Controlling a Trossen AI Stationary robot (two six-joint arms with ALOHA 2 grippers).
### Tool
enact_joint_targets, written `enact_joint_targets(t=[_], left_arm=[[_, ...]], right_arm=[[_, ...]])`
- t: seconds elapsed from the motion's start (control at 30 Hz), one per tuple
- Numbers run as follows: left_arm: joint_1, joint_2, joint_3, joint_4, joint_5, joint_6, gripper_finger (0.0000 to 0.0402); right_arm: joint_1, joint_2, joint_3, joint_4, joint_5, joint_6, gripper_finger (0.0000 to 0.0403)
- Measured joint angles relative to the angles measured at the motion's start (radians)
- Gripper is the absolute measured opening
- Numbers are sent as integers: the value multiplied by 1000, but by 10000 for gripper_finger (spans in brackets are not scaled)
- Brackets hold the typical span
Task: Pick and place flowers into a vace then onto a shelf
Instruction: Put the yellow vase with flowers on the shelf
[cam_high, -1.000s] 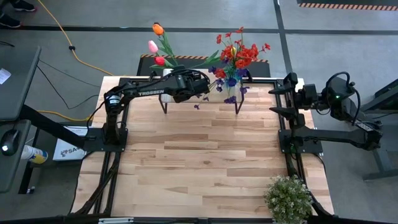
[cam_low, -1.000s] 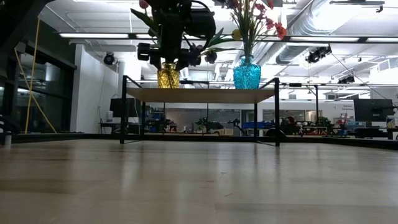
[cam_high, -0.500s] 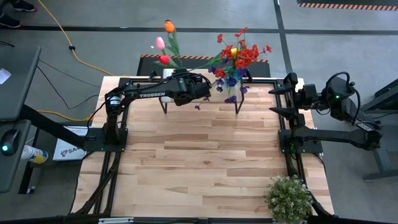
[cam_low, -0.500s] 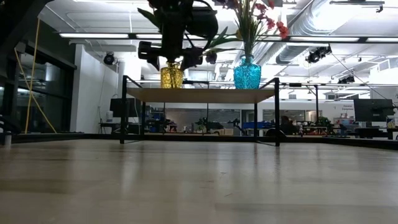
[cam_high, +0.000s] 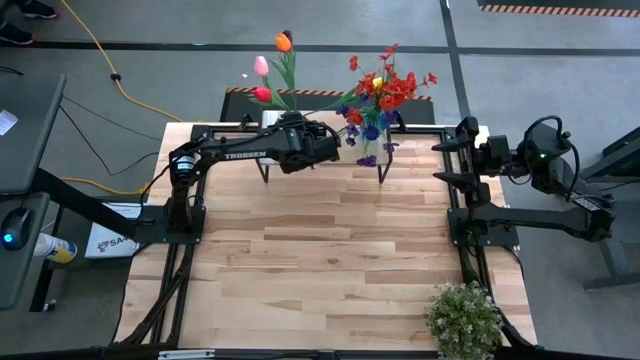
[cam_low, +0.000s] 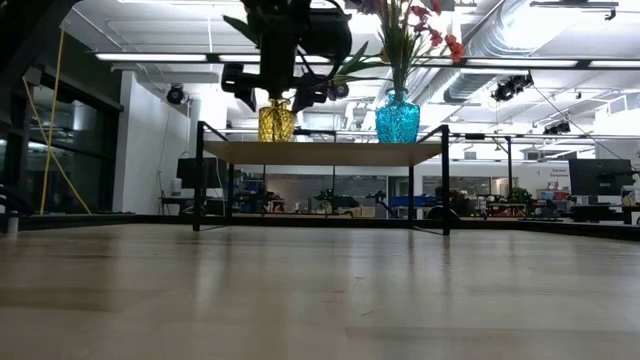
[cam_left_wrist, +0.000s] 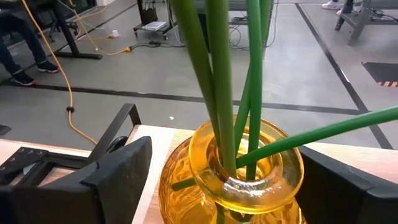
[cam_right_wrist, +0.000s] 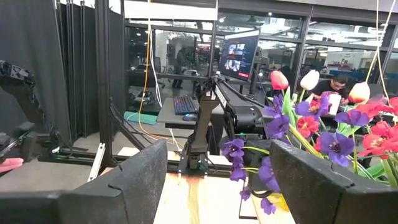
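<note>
Butcher-block planks cover the desk (cam_high: 330, 250), and at its far edge stands the shelf (cam_low: 320, 152) on thin black legs. Two vases sit on it: a yellow vase (cam_left_wrist: 230, 180) on the left with three tulips (cam_high: 272, 68), pink, red and orange, and a blue vase (cam_low: 397, 118) on the right crowded with red and purple flowers (cam_high: 380, 100). The left pincer (cam_low: 282, 85) straddles the yellow vase's neck, released, fingers (cam_left_wrist: 118, 180) apart on either side. The right pincer (cam_high: 452, 162) waits at the far right, spread wide and empty. One potted plant (cam_high: 463, 318) stands at the near right corner.
</note>
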Motion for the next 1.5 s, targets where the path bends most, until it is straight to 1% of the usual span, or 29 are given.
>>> enact_joint_targets(t=[0.47,0.9,1.3,1.5], left_arm=[[-32,0,1,-49,-9,-5,381],[-37,7,1,-92,-26,-86,381],[-54,7,1,-232,-33,-216,381],[-54,7,1,-235,-32,-218,381]], right_arm=[[0,0,0,-4,-1,1,273],[0,0,0,-4,0,-1,273],[0,0,0,-4,2,-1,273],[0,0,0,-4,2,-1,273]])
